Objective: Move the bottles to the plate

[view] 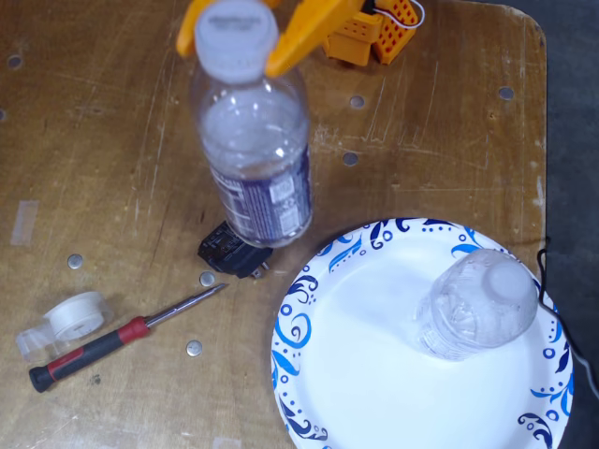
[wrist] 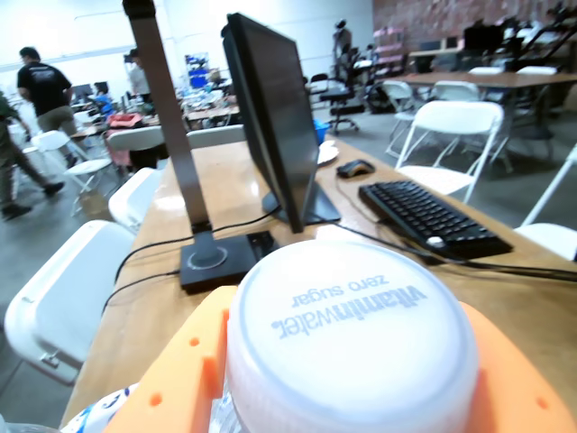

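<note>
A scarred wooden table (view: 112,122) in a busy workshop is shown, with one bottle lifted and one already set on the plate.

From largest to smallest: the plate (view: 356,374) is seen at about five o'clock in the fixed view, blue swirls round its rim; the ribbed bottle (view: 473,304) is stood upright on it, judged as delivered; the labelled bottle (view: 253,140) is gripped just under its white cap (wrist: 352,338) by the orange gripper (view: 245,45), jaws closed around its neck, at twelve o'clock and not over the plate; "vitaminwater zero sugar" is read on the cap in the wrist view; label print is too blurred; a screwdriver (view: 112,337) and tape roll (view: 75,313) are left at eight o'clock.
</note>
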Controlling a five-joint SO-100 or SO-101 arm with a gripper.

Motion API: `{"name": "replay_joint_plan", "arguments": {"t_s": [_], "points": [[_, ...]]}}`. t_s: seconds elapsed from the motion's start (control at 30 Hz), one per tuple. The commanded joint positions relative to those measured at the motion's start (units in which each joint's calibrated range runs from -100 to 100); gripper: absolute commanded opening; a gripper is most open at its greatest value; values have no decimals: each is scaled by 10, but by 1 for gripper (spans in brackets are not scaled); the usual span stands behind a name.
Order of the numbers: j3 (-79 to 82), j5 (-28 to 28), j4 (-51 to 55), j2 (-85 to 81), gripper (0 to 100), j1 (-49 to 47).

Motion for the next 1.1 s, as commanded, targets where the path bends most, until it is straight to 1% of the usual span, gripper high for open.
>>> {"name": "replay_joint_plan", "arguments": {"t_s": [0.0,0.23,0.37,0.5,0.73,0.87,0.93,1.0,1.07], "points": [[-96,-6,-30,99,1,-42],[-208,-5,-108,283,1,-106],[-262,-4,-115,360,1,-137],[-290,19,-117,414,1,-177],[-288,19,-118,450,1,-207],[-281,18,-119,458,1,-208],[-269,11,-141,466,1,-207],[-245,4,-185,472,1,-204],[-217,7,-234,476,1,-201]]}}
